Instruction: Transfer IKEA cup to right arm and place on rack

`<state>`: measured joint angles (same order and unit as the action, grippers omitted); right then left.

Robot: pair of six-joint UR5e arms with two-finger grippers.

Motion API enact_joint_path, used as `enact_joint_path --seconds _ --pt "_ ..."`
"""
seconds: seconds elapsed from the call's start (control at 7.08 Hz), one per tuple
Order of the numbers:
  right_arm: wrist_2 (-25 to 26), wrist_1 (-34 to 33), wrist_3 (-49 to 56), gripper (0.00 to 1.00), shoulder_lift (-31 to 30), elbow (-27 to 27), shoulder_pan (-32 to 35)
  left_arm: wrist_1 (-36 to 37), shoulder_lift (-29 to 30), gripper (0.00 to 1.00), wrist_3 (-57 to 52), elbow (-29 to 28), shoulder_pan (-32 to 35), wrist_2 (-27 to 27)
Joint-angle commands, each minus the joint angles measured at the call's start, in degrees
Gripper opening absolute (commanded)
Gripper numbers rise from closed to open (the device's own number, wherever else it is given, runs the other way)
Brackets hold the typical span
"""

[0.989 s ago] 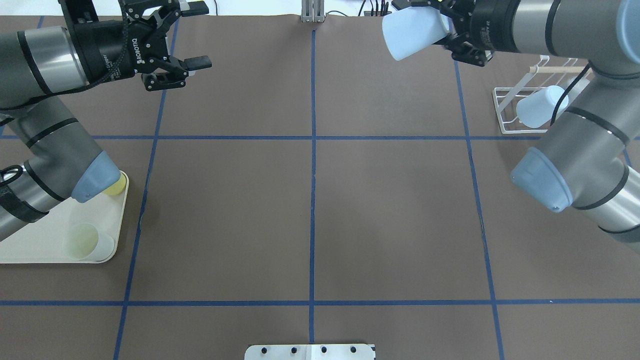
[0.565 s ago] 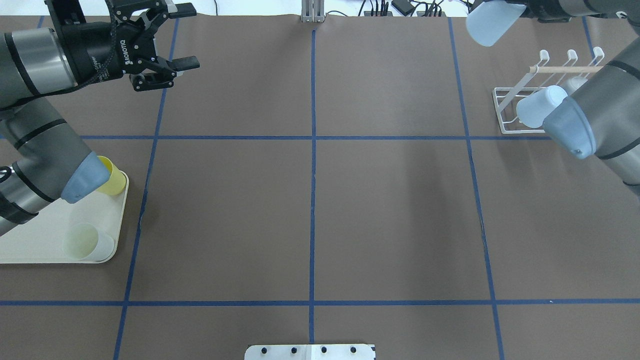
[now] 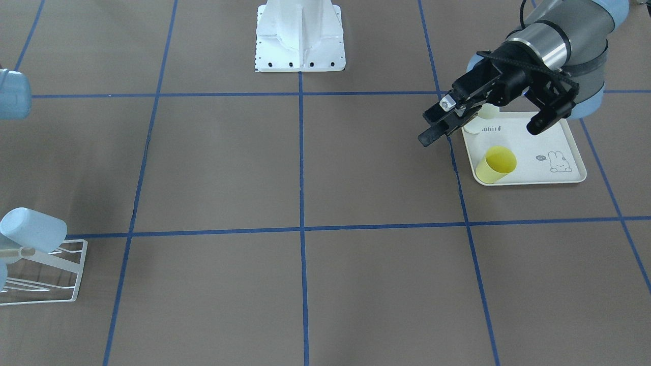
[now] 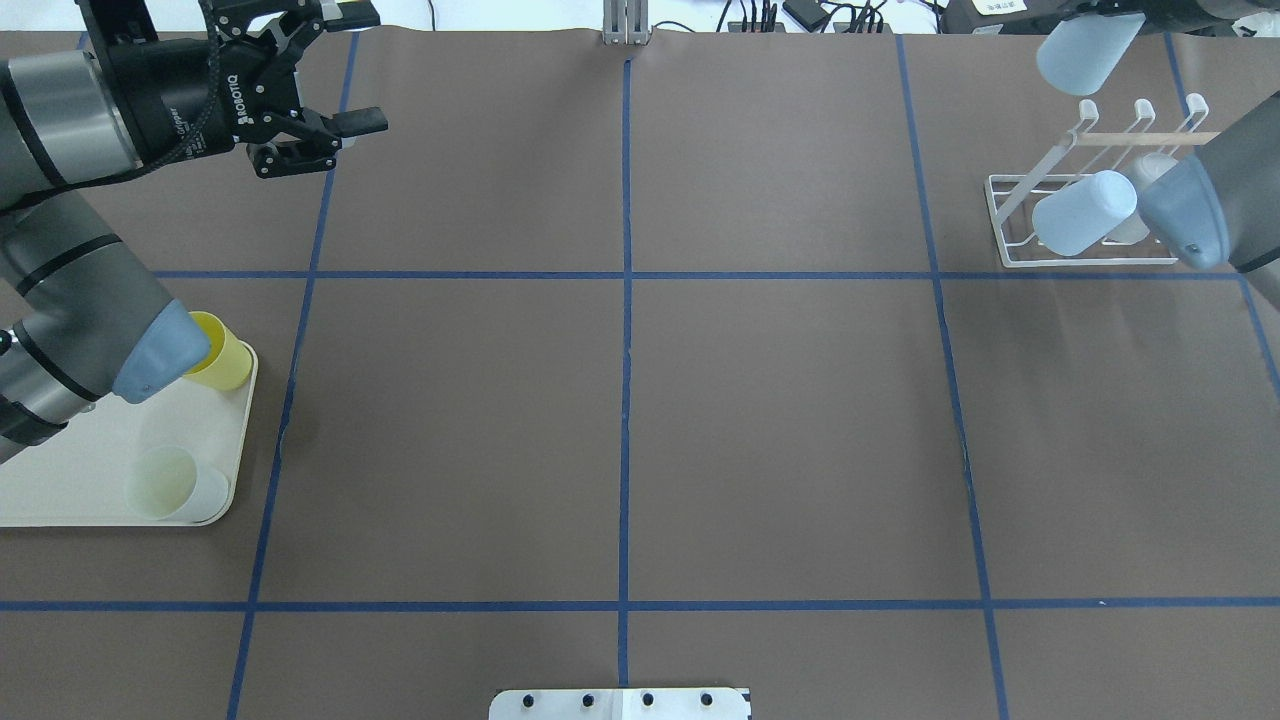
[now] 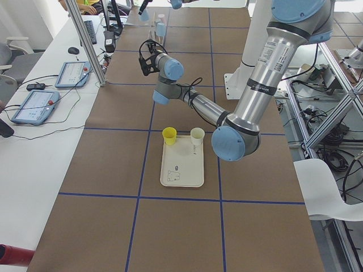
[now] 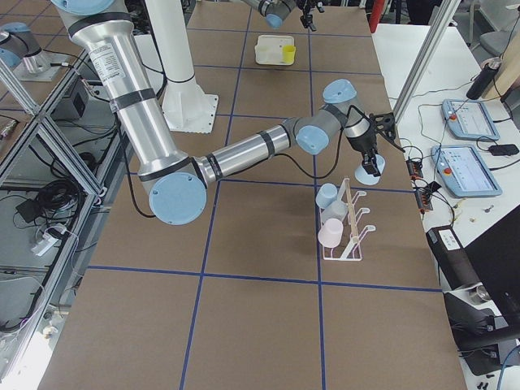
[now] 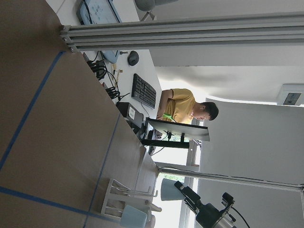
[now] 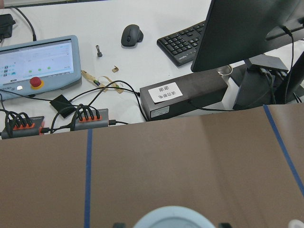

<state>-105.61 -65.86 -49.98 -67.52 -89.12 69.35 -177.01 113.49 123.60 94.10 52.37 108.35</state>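
- My right gripper point(image 7: 183, 194) is clamped on the cup point(image 4: 1085, 50), and I hold it in the air over the far right corner of the table point(image 4: 620, 430).
- The cup is plain pale blue, smooth and matt like plastic, with sides that taper slightly and a softly rounded edge at its free end.
- It sits tilted in my grip. The free end points down and toward the middle of the table, and the other end is hidden at the top edge of the overhead view.
- My right wrist camera catches only a pale curved edge of it at the very bottom of the view. I cannot tell whether that edge is the rim or the base.
- The cup is close to the rack point(image 4: 1000, 205), on the side away from my base and higher than the tips of the upright posts. In the right side view it rests on no part of the rack.
- The rack is thin white wire with a light wooden rod point(image 4: 1140, 138) across its posts.
- Three cups are on the rack: a second blue cup point(image 4: 1082, 212), a whitish cup point(image 6: 335, 213) and a pink cup point(image 6: 331, 234).
- My left gripper point(image 4: 350, 68) has its fingers spread wide apart and empty, above the far left part of the table.
- Under my left arm lies a cream tray point(image 3: 574, 168) with a rabbit print. A yellow cup point(image 3: 496, 163) and a white cup point(image 4: 175, 482) stand on it.
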Motion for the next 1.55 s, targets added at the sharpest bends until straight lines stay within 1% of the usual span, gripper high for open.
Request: enact_joint_path --seconds 0.0,0.71,0.99,1.41 --pt "-0.83 0.03 0.94 0.0 -0.25 3.06 0.44 0.0 -0.03 0.99 0.07 0.03 0.01 -0.16" --pt "-0.92 0.03 0.85 0.0 0.19 4.22 0.0 0.0 -0.2 0.99 0.07 0.73 0.01 -0.33" --pt "-0.83 2.47 0.33 0.0 -0.42 4.39 -0.62 0.0 -0.2 0.99 0.07 0.91 0.01 -0.34" --pt "-0.83 2.58 0.41 0.0 -0.34 5.27 -1.15 0.0 -0.2 0.99 0.07 1.43 0.01 -0.34"
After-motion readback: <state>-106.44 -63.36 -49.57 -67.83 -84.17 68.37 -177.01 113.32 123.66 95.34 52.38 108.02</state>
